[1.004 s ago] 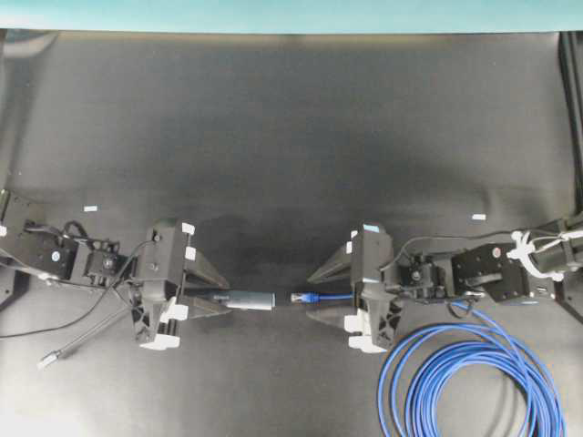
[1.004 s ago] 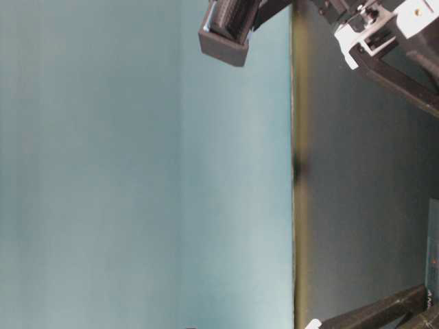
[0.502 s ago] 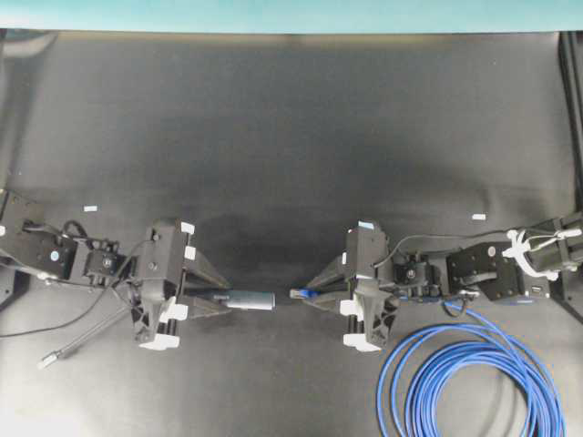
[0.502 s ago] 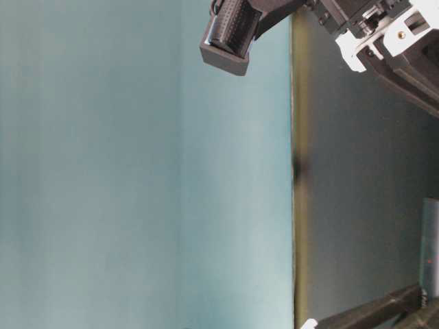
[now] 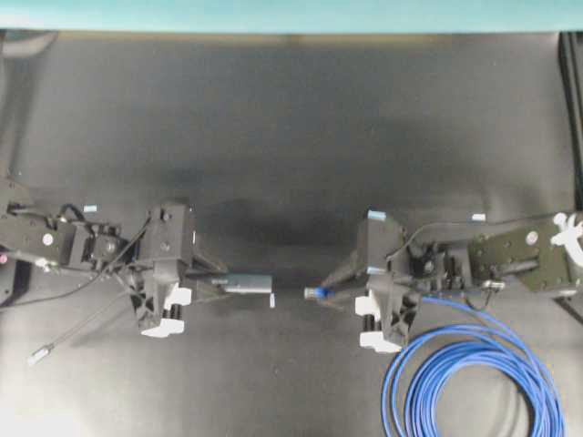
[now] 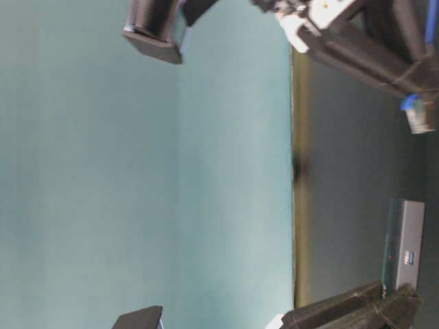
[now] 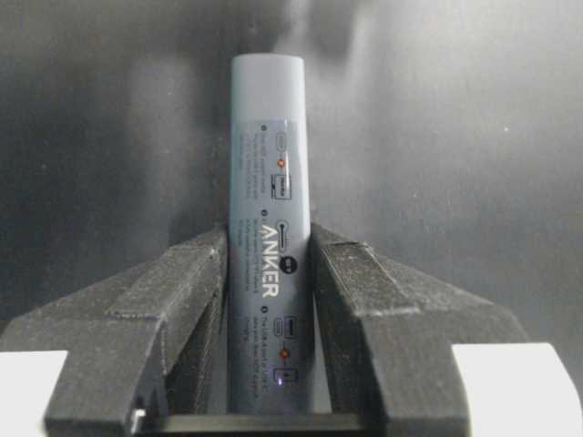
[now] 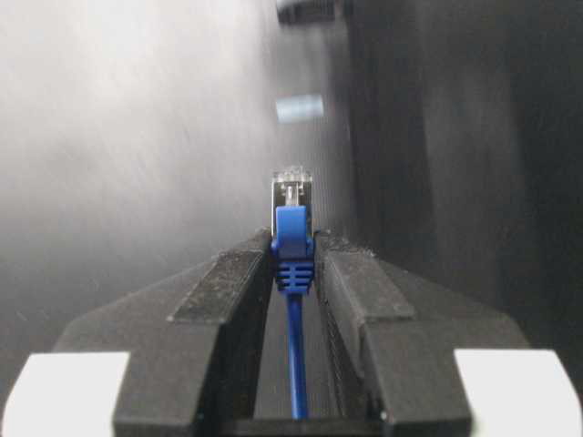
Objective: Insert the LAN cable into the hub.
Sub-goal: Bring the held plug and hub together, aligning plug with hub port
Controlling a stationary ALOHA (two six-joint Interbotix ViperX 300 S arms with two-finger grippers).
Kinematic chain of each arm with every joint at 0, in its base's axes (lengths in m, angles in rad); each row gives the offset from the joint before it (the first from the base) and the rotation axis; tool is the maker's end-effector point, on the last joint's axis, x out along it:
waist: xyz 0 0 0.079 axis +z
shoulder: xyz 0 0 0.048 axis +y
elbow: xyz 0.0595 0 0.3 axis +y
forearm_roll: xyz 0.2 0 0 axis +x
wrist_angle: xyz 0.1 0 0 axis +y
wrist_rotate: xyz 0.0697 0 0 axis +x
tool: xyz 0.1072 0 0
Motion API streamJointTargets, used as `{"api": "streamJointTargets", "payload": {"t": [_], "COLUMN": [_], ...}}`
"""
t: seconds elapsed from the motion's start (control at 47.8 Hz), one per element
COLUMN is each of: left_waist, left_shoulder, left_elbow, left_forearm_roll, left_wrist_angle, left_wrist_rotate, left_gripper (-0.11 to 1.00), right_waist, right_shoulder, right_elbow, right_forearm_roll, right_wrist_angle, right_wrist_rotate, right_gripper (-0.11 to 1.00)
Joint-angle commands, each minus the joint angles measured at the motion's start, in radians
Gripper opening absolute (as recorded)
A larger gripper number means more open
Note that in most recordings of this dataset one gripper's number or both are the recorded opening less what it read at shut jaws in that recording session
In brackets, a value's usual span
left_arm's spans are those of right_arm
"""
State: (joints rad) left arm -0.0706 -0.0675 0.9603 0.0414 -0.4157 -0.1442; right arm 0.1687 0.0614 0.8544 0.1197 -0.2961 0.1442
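On a black mat (image 5: pixel 291 137), your left gripper (image 5: pixel 211 284) clamps the hub (image 5: pixel 249 284). Your right gripper (image 5: pixel 335 289) has just closed on the LAN cable (image 5: pixel 314 293) boot and lifted it, plug facing the hub across a gap. The right wrist view shows the clear plug (image 8: pixel 292 187).

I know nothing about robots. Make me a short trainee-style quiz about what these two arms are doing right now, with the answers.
1. True or false: the clear plug of the bright-blue LAN cable already sits inside the slim grey metallic hub.
2. Which claw grips the hub: A) left claw B) right claw C) neither?
3. Fill in: the spare cable lies wound in ____ on the black table.

Key: 1 false, a gap separates them. 2 A. 3 loops.
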Motion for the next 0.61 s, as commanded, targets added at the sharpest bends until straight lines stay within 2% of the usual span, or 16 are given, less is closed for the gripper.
{"api": "streamJointTargets", "payload": {"t": [0.0,0.293,0.586], "left_waist": [0.003,0.005,0.005], "left_shoulder": [-0.014,0.000,0.000], "left_elbow": [-0.023,-0.043,-0.041], "left_forearm_roll": [0.003,0.003,0.003], "left_wrist_angle": [-0.005,-0.005,-0.015], "left_wrist_rotate": [0.000,0.008,0.011], "left_gripper": [0.28,0.28,0.28], "right_waist": [-0.008,-0.029,-0.026], "right_shoulder": [-0.008,0.020,0.034], "right_elbow": [-0.018,-0.075,-0.086], "right_forearm_roll": [0.000,-0.006,-0.006], "right_wrist_angle": [-0.005,-0.017,-0.031], "right_wrist_rotate": [0.006,-0.015,-0.018], "right_gripper": [0.13,0.13,0.13]}}
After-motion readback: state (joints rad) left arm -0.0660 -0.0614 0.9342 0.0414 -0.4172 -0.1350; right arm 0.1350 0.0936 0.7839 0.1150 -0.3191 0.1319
